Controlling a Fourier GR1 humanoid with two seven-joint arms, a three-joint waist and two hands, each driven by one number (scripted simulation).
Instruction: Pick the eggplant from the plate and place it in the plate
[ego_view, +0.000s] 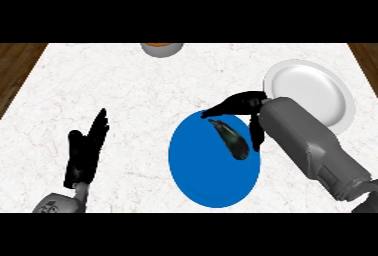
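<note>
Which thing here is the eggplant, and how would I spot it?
Find the big blue plate in the middle of the white counter. The eggplant lies on its upper right part, beside the right hand: a dark, glossy, long shape, the only thing on that plate.

Grey rounded forearms, black left hand (83, 152), black right hand (240, 104)

Eggplant (230, 138) on near plate (199, 185) — other plate (314, 90) right-behind.

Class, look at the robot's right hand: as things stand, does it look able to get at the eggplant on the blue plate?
Probably yes. The right hand hangs just above the eggplant on the blue plate, fingers spread, and nothing lies between them.
</note>
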